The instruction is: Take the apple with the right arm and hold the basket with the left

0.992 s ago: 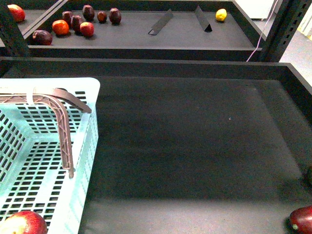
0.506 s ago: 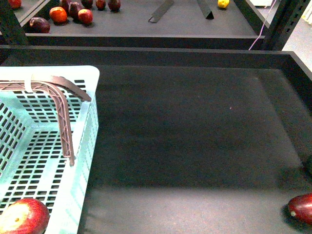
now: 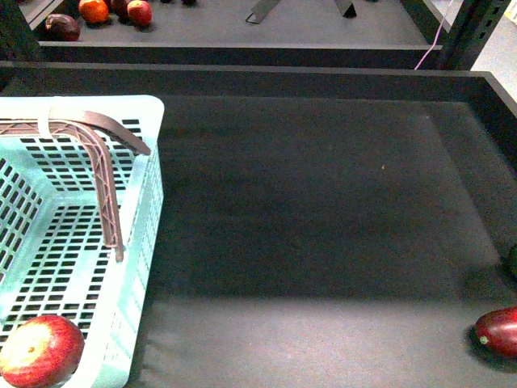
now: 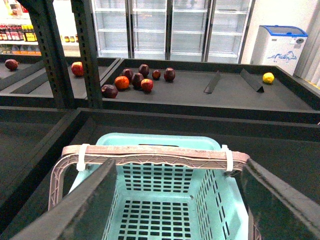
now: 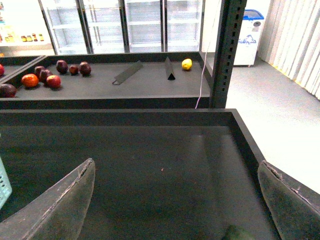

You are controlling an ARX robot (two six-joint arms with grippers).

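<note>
The apple [image 3: 40, 352], red with a yellow blush, lies on the floor of the turquoise basket [image 3: 137, 242], in its near corner at the front view's bottom left. The brownish latticed handle [image 3: 101, 162] leans across the basket. Neither gripper shows in the front view. In the left wrist view my left gripper [image 4: 179, 170] is open, still short of the basket [image 4: 150, 205], with the handle [image 4: 155, 154] ahead beyond its fingers. In the right wrist view my right gripper [image 5: 176, 165] is open and empty over the dark shelf floor [image 5: 150, 160].
A dark maroon elongated fruit [image 3: 498, 331] lies at the shelf's near right. Raised black walls [image 3: 258, 77] rim the shelf. Several small fruits [image 4: 137, 81] and a yellow one [image 4: 268, 77] lie on the far shelf. A green object [image 5: 235, 233] shows below the right gripper.
The front view has tipped downward: the far shelf has slid up partly out of the picture, and more of the apple and the maroon fruit shows. Nothing has been taken hold of.
</note>
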